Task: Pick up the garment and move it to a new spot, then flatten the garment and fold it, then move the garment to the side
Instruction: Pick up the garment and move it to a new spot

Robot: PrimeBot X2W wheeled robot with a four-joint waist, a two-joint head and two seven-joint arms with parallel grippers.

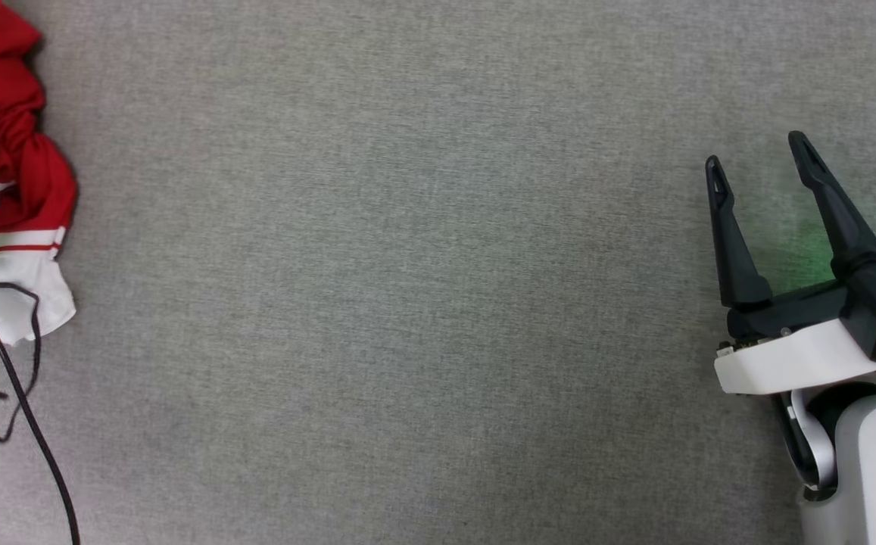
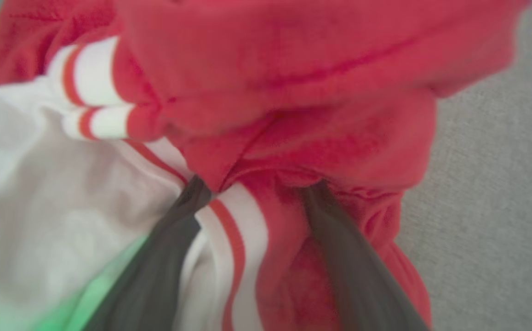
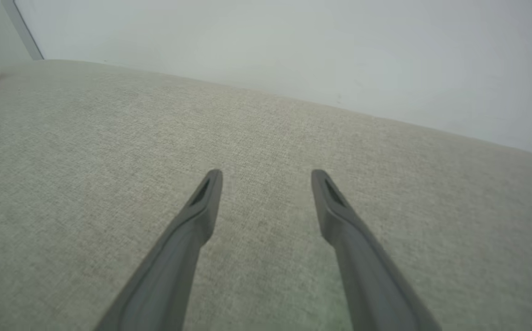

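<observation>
We see garment [image 1: 17, 163] bunched at far left of grey surface [image 1: 407, 303]. Left gripper [image 2: 256, 186] spread, tips buried in cloth; blurred, maybe no hold. Right gripper [image 1: 757, 151] spread, empty. Risk: black cable [image 1: 25, 401] crossing cloth snags on lift.

You are working in what looks like a plain indoor test space, likely a lab. A wide grey woven fabric surface [image 1: 407, 318] meets a bare pale wall [image 3: 293, 46] across the right wrist view's top, and loose black cables [image 1: 20, 393] trail at the head view's lower left.
</observation>
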